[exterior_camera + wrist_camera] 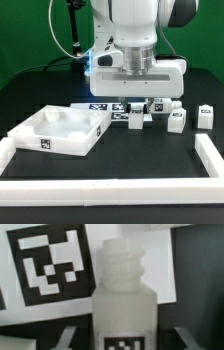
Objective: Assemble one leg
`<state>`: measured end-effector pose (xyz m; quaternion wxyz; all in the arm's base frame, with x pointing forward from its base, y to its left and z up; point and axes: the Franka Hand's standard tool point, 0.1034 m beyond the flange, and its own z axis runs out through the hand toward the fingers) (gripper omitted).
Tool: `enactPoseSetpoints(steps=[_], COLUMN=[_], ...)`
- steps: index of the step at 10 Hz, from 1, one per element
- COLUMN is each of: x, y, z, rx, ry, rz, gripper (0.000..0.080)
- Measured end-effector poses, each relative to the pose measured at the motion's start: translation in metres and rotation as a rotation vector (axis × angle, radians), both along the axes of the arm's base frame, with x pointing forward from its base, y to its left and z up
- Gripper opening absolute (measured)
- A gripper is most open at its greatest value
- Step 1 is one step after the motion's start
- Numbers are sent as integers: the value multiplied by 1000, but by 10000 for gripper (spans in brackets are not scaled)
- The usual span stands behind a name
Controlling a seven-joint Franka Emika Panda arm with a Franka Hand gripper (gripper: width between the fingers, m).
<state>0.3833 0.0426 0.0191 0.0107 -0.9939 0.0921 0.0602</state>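
Pincer: my pincer hangs low over the tabletop, near its middle. In the wrist view the jaws lie against both flanks of the leg, so I judge it closed on that leg.
Leg: the leg sits lengthwise between my jaws. Its squarish body is in the grip and its narrower ridged end sticks out beyond them.
Leg tag: a small tag shows on the face turned to the wrist camera.
Backdrop: a large tag on a flat white surface lies behind the leg. I cannot tell whether that surface is the marker board or a panel.
Spare posts: one spare post and a second post stand near the middle of the tabletop, toward the exterior view's right and apart from each other.
Tray: the tray lies by the tabletop's edge on the exterior view's left, with one corner close to my pincer.
Weight: light, I judge — a small plastic post.
Stiffness: hard and rigid, so it should not give under the jaws.
Surface: the faces look smooth, so I expect the leg could slip or twist if I hold it off-centre.
Where to hold: two opposite flat faces of the square body, squarely — never the ridged end, which I take to be the mating end and want left free.
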Motion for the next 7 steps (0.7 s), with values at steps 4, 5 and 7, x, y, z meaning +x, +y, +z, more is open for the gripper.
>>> enactPoseSetpoints(steps=[4, 5, 7], x=[4, 8, 19], y=[-11, -26, -59], z=[22, 35, 48], rx=[36, 52, 74], ry=[44, 37, 39], rz=[17, 27, 23], gripper=[558, 558, 646])
